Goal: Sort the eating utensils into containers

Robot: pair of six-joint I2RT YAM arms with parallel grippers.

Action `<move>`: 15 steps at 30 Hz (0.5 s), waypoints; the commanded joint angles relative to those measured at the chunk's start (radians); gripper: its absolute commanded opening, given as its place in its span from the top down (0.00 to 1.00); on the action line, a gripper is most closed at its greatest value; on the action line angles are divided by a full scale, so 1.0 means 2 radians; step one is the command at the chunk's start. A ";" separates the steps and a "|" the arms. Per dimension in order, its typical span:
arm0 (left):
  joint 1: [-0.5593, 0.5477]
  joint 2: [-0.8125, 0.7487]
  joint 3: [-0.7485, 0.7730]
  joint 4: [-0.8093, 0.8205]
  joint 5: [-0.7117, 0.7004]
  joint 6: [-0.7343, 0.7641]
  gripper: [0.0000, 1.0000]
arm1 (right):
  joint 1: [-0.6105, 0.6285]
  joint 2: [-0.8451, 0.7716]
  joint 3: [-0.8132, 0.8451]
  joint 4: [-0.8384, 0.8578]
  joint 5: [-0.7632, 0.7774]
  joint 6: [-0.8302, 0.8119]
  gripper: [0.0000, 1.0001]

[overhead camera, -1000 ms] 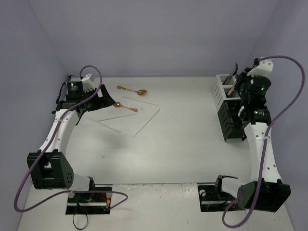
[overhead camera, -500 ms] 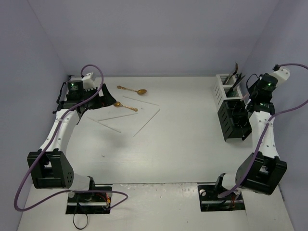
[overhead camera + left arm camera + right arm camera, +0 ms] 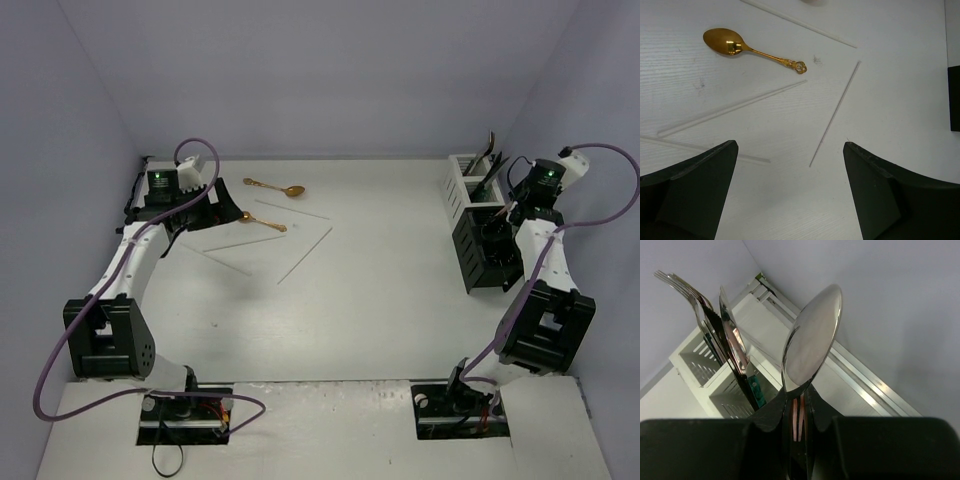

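Note:
My right gripper (image 3: 800, 407) is shut on the pink handle of a silver spoon (image 3: 812, 340), bowl pointing up, just right of the white holder (image 3: 700, 365); in the top view it (image 3: 510, 205) is over the black holder (image 3: 485, 260). Silver forks (image 3: 682, 285) and a teal-handled knife (image 3: 752, 385) stand in the white holder (image 3: 462, 178). My left gripper (image 3: 790, 145) is open and empty above the table (image 3: 215, 200). A gold spoon (image 3: 740, 46) and pale chopsticks (image 3: 835, 112) lie ahead of it. A second gold spoon (image 3: 275, 188) lies farther back.
More chopsticks (image 3: 245, 243) lie scattered at the back left of the white table. The purple walls stand close behind both arms. The right arm's purple cable (image 3: 610, 200) loops by the right wall. A metal rail (image 3: 865, 375) runs along the wall foot.

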 commanded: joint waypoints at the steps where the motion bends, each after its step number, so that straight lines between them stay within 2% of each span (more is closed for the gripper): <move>1: -0.002 0.007 0.026 0.012 0.001 0.008 0.15 | -0.002 0.004 0.018 0.044 -0.024 0.002 1.00; 11: -0.002 0.049 0.060 -0.026 -0.010 -0.010 0.15 | 0.001 0.040 0.036 0.017 -0.071 -0.012 0.99; 12: -0.002 0.049 0.060 -0.026 -0.012 -0.010 0.15 | 0.001 0.043 0.040 0.015 -0.076 -0.014 0.96; 13: -0.001 0.049 0.060 -0.024 -0.013 -0.009 0.15 | 0.001 0.044 0.042 0.007 -0.091 -0.016 0.81; 15: -0.002 0.048 0.060 -0.024 -0.019 -0.009 0.15 | 0.001 0.045 0.050 0.000 -0.097 -0.014 0.62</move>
